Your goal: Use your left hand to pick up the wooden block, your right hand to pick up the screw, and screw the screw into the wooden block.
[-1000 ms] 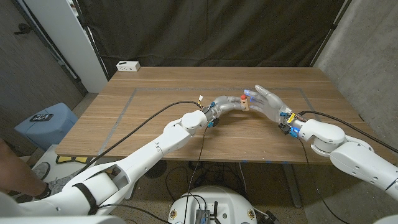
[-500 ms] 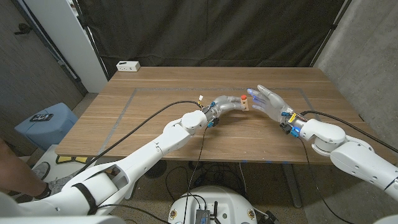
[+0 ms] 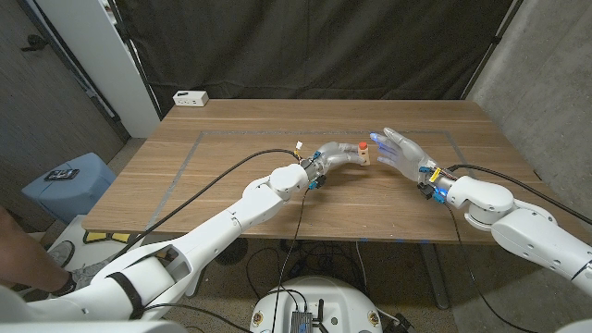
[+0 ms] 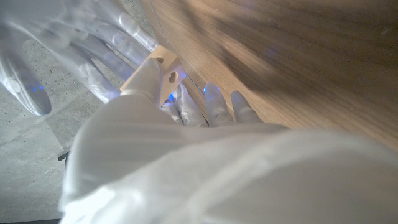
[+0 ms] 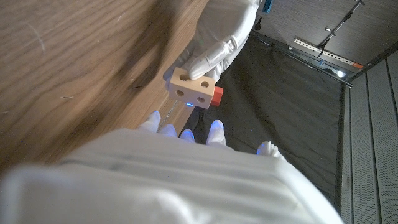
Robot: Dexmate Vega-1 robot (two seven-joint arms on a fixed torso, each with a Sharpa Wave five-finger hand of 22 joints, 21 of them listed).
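Observation:
My left hand (image 3: 335, 155) holds the small wooden block (image 3: 366, 154) up over the middle of the table (image 3: 231, 157). A red-headed screw (image 3: 363, 145) sits in the block's top side. In the right wrist view the block (image 5: 193, 89) shows two holes in its near face, the screw's red head (image 5: 216, 95) stands out beside it, and the left hand (image 5: 214, 40) grips it from behind. My right hand (image 3: 400, 151) is just right of the block with fingers spread, its fingertips (image 5: 214, 129) close to the block and holding nothing. The left wrist view shows the block (image 4: 157, 67) among the left hand's fingers.
A white box (image 3: 191, 97) lies at the table's far left corner. Grey tape lines (image 3: 190, 148) mark a rectangle on the tabletop. A blue bin (image 3: 69, 178) stands on the floor to the left. Cables (image 3: 222, 176) run along both arms.
My right hand has drawn slightly to the right, away from the screw, its fingers still spread. The left hand and the block have stayed in place.

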